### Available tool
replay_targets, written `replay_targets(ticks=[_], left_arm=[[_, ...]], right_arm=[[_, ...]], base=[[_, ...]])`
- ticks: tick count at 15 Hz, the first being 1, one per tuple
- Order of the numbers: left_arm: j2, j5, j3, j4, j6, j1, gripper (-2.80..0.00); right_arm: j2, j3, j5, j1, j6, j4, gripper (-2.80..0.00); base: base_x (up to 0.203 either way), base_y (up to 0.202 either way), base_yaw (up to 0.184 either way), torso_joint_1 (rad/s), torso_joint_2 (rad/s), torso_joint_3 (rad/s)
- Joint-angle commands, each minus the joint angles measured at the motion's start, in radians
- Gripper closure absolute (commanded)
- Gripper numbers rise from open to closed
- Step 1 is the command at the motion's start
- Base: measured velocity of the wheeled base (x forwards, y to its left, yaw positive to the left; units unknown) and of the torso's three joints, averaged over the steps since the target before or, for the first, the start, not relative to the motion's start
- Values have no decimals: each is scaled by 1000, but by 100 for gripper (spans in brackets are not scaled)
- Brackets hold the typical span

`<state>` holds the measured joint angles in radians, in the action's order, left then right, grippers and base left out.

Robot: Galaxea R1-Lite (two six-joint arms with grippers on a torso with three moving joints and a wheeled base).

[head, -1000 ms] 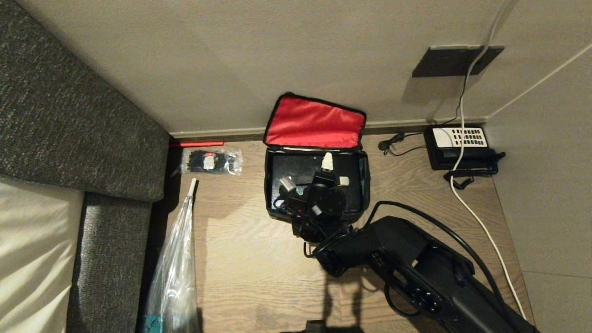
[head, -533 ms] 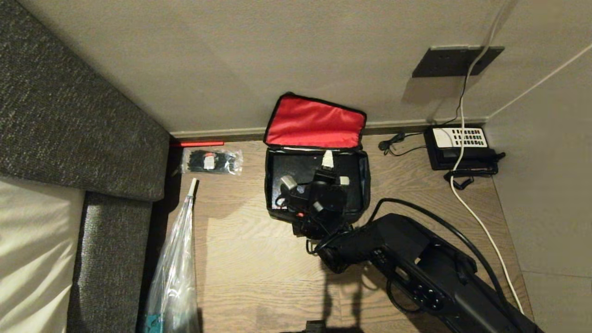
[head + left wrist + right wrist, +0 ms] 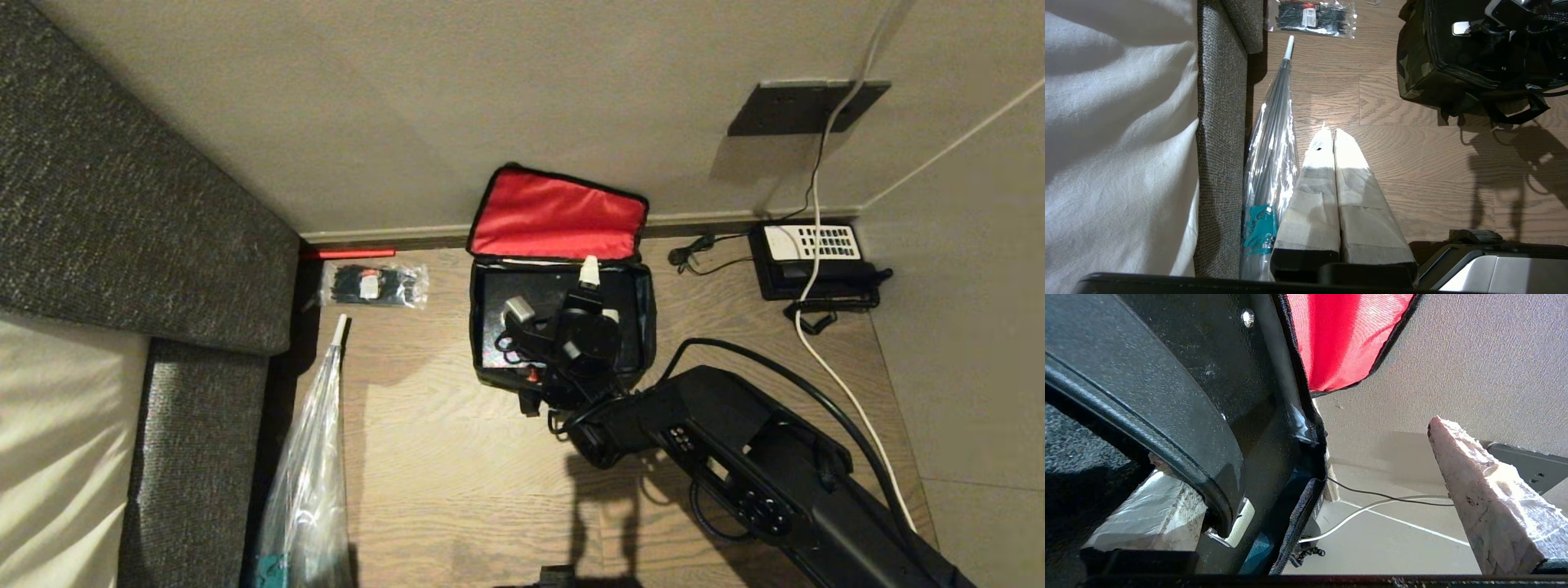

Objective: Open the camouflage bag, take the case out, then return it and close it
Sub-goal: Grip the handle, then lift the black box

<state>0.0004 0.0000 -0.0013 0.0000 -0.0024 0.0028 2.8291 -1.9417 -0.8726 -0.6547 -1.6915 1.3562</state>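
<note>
The camouflage bag [image 3: 645, 327] stands open on the wooden floor by the wall, its red-lined lid [image 3: 559, 216] folded back against the wall. The black case [image 3: 494, 331] lies inside it. My right gripper [image 3: 553, 290] hovers low over the case, open wide, one fingertip [image 3: 588, 270] near the lid hinge. In the right wrist view the case's black handle [image 3: 1167, 428] crosses in front of one finger [image 3: 1147, 510]; the other finger [image 3: 1486, 498] stands free beside the bag's rim [image 3: 1298, 514]. Nothing is gripped. My left gripper [image 3: 1331, 131] is shut and parked low, away from the bag [image 3: 1425, 61].
A black telephone [image 3: 812, 261] with cords sits by the wall on the right. A packet of cable ties [image 3: 374, 284] lies left of the bag. A wrapped umbrella [image 3: 310, 474] lies along the grey sofa [image 3: 147, 245]. Bare floor lies in front of the bag.
My right gripper has edged a little farther over the open bag toward the wall, still open. The bag, the case and the left arm have not moved.
</note>
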Motion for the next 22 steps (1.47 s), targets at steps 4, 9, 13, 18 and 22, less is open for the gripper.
replay_targets(ticks=[4,9,13,18,22], left_arm=[[-3,0,0,0,-1,0,0],[-3,0,0,0,-1,0,0],[-3,0,0,0,-1,0,0],[-3,0,0,0,-1,0,0],[-3,0,0,0,-1,0,0]], right_arm=[[5,0,-5,0,-5,-4,-280],[19,0,-9,-3,3,4,0],[24,1,-9,-10,3,26,0],[33,0,-8,-14,-4,52,0],[30,0,-9,-20,-7,63,0]], base=[[0,0,0,0,0,0],[0,0,0,0,0,0],[0,0,0,0,0,0],[0,0,0,0,0,0],[0,0,0,0,0,0]])
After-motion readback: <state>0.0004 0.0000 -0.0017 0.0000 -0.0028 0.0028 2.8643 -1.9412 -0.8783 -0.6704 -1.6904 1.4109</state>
